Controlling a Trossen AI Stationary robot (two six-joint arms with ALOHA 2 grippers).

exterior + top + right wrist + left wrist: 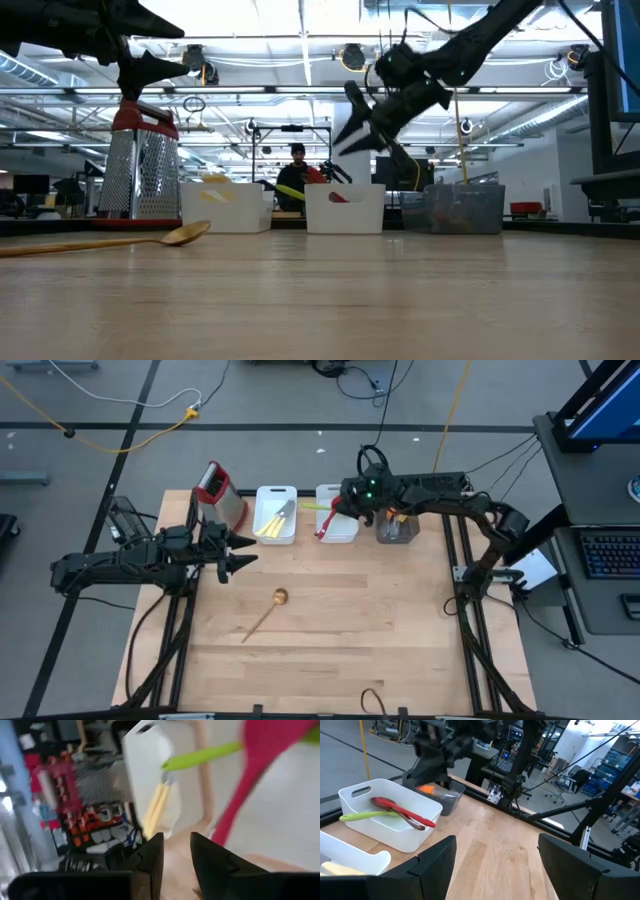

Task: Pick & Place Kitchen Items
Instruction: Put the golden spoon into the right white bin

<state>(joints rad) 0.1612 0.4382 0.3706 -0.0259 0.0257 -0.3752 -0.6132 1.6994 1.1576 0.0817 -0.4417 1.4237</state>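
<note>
You are well into the sorting, by the look of it. One item remains out on the pale planked worktop (330, 650): a long-handled wooden spoon (264, 613) with a rounded bowl, lying flat near the middle, apart from everything else.

The rest appear to be binned along the far edge. The left white plastic bin (276, 514), rectangular with rounded corners and a slot handle, holds pale and yellowish utensils. The middle white plastic bin (337, 513) of the same make carries a glossy red spoon (402, 810) and a lime-green spoon (367, 815), smooth like moulded plastic or silicone, lying crossed with their handles reaching over the rim. The translucent grey bin (397, 525) beyond shows something orange inside; you cannot make out more than that.

Your right tool (343, 506) hangs just above the middle bin, empty, its dark fingers set a narrow gap apart, with the red spoon lying close under them in the wrist view. Your left tool (237, 558) waits over the left side of the worktop with its fingers spread wide and nothing between them.

A steel box grater (224, 497) with perforated faces and a red handle stands upright beside the left bin.

So, as a judgement: the wooden spoon is what is left to you.
</note>
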